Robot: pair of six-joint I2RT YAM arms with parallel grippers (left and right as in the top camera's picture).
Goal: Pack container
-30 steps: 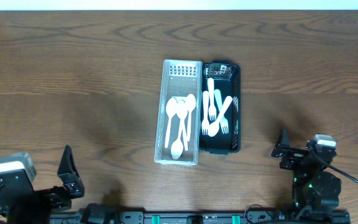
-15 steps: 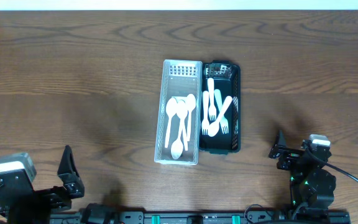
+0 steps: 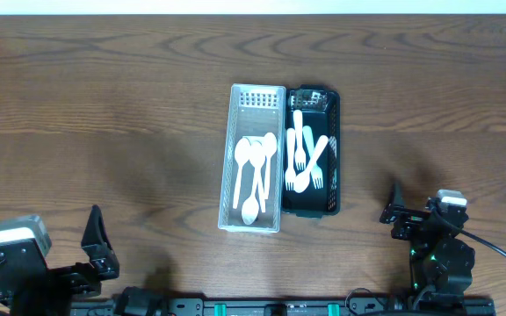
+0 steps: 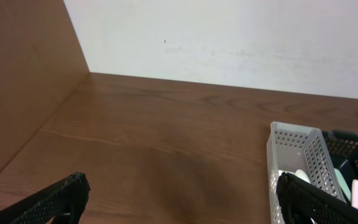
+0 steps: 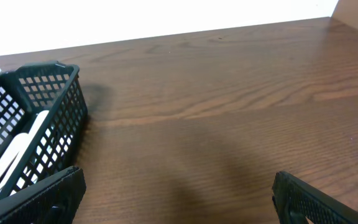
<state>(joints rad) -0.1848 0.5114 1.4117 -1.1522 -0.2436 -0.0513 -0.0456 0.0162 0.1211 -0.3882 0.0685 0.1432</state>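
**Left gripper (image 3: 97, 244) and right gripper (image 3: 394, 213) spread wide, holding nothing**

At mid-table a white perforated plastic basket (image 3: 235, 158) and a black mesh plastic basket (image 3: 334, 149) stood side by side with their long walls touching, the white one at the black one's 9 o'clock. Several white plastic spoons (image 3: 251, 167) lay lengthwise in the white basket. A loose heap of plastic forks (image 3: 301, 158) and one white spoon lay in the black one.

Both baskets rested on a brown wooden table (image 3: 104, 105).

In the overhead view, the left gripper sat near the bottom edge at about 7 o'clock from the baskets. The right gripper sat at about 4 o'clock and closer to them. Both were well apart from either basket.

In the left wrist view, the left gripper's fingers (image 4: 48, 202) stood far apart over bare wood, with the white basket's end at 3 o'clock and a white wall (image 4: 229, 37) beyond. In the right wrist view, the right gripper's fingers (image 5: 39, 198) were equally spread, with the black basket at 9 o'clock.
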